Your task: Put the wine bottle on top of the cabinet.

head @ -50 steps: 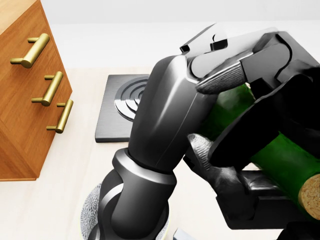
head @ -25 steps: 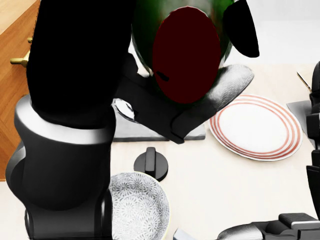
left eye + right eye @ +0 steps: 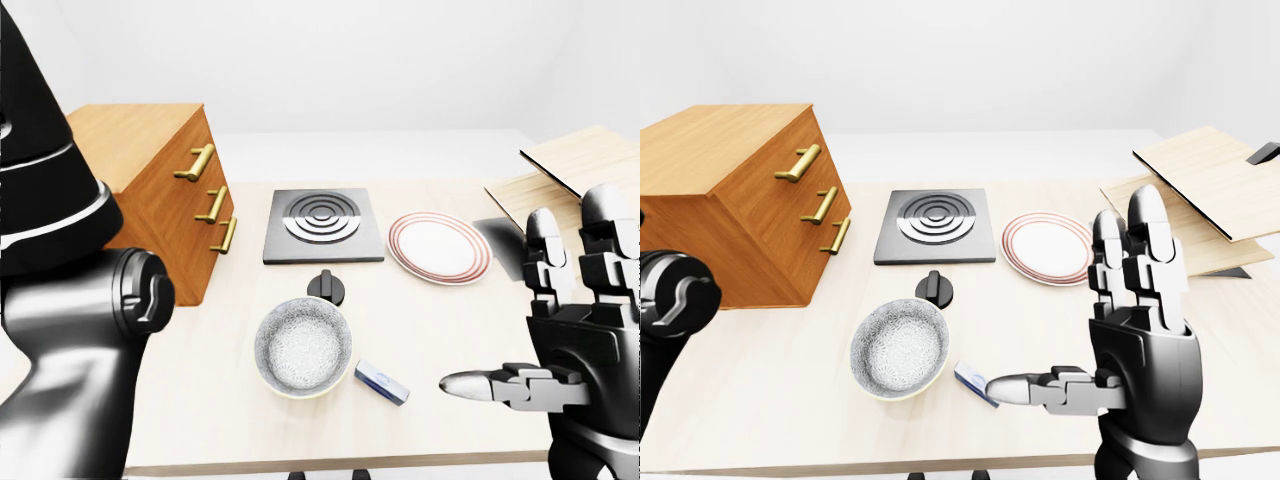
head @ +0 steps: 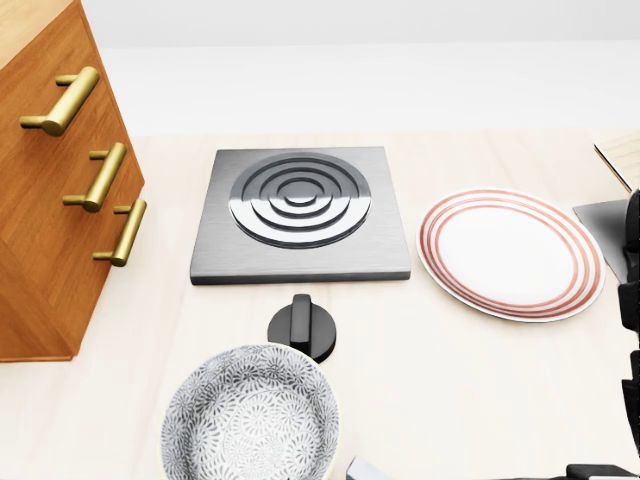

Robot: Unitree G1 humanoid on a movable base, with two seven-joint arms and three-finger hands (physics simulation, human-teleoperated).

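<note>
Metallic right hand (image 3: 1137, 330) upright, fingers (image 3: 1148, 245) spread, thumb out sideways

Brown wooden cabinet (image 3: 730, 205) with gold handles (image 4: 62, 100), red-ringed white plate (image 4: 510, 253), grey speckled bowl (image 4: 250, 415), and a small, seemingly blue-white box (image 3: 381, 382).

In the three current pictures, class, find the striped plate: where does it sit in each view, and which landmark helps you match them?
Left-eye view: plate right of centre, just right of the burner.
Head view: plate at the right, larger, level with the burner.
Right-eye view: plate near the centre, partly behind the right hand.
Shared landmark: the burner, always directly left of the plate.
</note>
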